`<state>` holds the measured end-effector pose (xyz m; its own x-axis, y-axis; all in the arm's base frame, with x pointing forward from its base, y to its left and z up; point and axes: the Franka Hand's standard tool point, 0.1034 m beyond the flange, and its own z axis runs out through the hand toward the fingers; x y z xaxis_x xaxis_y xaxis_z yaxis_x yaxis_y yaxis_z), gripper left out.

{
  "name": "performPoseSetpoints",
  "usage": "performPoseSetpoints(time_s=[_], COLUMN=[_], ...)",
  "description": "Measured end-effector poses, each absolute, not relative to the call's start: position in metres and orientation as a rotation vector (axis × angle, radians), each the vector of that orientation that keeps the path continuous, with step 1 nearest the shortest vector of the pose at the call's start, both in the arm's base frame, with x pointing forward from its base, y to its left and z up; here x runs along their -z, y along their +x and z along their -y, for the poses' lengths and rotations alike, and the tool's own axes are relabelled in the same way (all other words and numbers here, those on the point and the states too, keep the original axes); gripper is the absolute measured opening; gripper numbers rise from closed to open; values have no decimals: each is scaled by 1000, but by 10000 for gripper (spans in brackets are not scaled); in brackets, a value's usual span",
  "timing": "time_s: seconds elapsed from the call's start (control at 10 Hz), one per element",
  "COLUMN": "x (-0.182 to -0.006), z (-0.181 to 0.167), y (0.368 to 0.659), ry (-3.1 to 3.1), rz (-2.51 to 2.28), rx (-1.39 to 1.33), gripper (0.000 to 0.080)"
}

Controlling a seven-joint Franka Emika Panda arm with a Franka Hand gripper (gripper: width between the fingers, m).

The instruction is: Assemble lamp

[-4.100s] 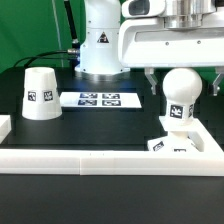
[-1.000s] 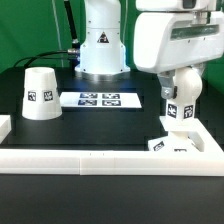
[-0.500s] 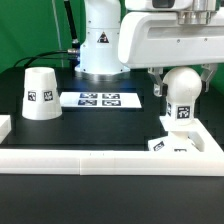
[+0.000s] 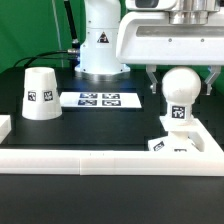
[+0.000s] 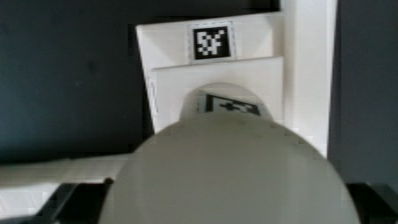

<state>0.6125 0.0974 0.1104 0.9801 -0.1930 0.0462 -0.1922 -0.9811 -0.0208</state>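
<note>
The white round bulb [image 4: 183,85] stands upright on its short stem on the flat square base [image 4: 168,147] at the exterior view's right. My gripper [image 4: 181,90] hangs over it, closed on the bulb's round head, with one finger pressed against each side. In the wrist view the bulb [image 5: 222,170] fills the space between the dark fingers [image 5: 71,200], and the tagged base [image 5: 214,62] lies beyond it. The cone shade [image 4: 40,92] stands alone on the table at the exterior view's left.
The marker board [image 4: 98,99] lies flat between shade and bulb. A long white rail [image 4: 100,160] runs along the front, with a short piece at the left edge. The arm's white pedestal [image 4: 100,45] stands behind the board.
The wrist has turned back from a rotated pose to square over the bulb. The jaws narrowed a little. The bulb still stands on the base.
</note>
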Motion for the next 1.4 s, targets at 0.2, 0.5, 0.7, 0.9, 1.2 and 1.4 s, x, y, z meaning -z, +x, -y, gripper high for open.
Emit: performPoseSetpoints(time_s=[0.2,0.5,0.7,0.9,1.2,1.4], x=[-110,-110,-110,-110,-109,-109], z=[-97,-98,-100,-100,-97,-97], y=[611,609,607,606,608,609], ry=[-3065,-2966,-2877,-2837,-2923,-3003], rz=[-562,-911,-1135,-1217,-981,-702], rx=[57,21,-17,-31,-14,0], gripper=[579,579,579,580,694,698])
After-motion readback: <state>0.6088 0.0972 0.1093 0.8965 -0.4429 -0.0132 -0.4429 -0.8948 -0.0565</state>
